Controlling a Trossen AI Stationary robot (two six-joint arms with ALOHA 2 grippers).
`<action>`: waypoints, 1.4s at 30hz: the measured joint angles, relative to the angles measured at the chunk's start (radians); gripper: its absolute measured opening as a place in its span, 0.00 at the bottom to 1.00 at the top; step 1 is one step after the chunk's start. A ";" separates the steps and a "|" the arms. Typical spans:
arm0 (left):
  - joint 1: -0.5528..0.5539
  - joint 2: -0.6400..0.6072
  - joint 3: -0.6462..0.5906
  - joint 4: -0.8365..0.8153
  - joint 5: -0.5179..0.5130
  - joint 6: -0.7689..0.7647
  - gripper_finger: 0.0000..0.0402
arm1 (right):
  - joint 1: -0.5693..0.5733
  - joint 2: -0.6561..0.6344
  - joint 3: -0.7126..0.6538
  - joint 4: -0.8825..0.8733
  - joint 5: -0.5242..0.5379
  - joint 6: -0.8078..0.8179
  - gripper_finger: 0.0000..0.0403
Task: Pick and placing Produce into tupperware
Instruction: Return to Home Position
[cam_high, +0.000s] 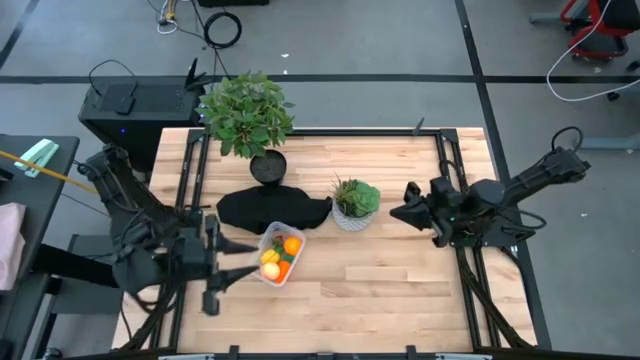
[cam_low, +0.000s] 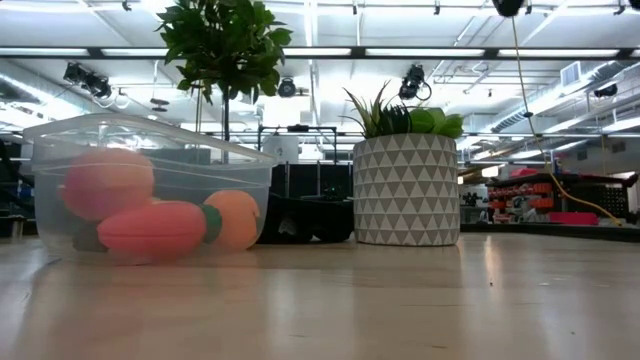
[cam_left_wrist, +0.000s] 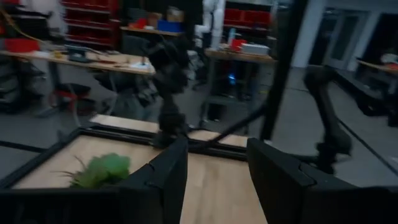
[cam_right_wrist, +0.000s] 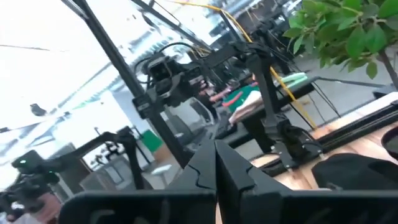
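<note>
From above, the clear tupperware (cam_high: 279, 254) sits on the wooden table (cam_high: 400, 290), a little toward 7 o'clock of its centre. In it the produce shows as a round orange (cam_high: 291, 245) and yellow pieces (cam_high: 270, 258). The low view looks through the tub's wall instead and shows a pink round fruit (cam_low: 105, 180), a carrot-shaped piece with a green top (cam_low: 155, 228) and an orange ball (cam_low: 236, 216).

A black cloth (cam_high: 270, 210) lies at the tub's 12 o'clock. A white triangle-patterned pot (cam_high: 354, 212) of greenery stands at its 2 o'clock. A tall leafy potted plant (cam_high: 247, 112) is farther off, near 11 o'clock.

The left gripper (cam_high: 238, 263) is at the tub's 9 o'clock, high above the table. It does not touch the rim. Its wrist view shows the fingers (cam_left_wrist: 168, 180) part open and nothing between them.

The right gripper (cam_high: 402, 212) is moving at 3 o'clock of the white pot, apart from it. Its wrist view shows the fingers (cam_right_wrist: 239, 177) pressed together, empty.
</note>
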 joint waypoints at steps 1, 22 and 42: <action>0.020 0.000 0.000 0.006 0.000 0.007 0.43 | 0.000 -0.022 -0.030 0.025 -0.010 0.000 0.00; 0.267 0.000 0.000 -0.001 0.019 0.040 0.43 | -0.197 -0.278 -0.311 0.067 -0.276 0.049 0.00; 0.310 0.000 0.000 -0.001 0.058 0.075 0.43 | -0.426 -0.316 -0.317 0.071 -0.451 0.021 0.00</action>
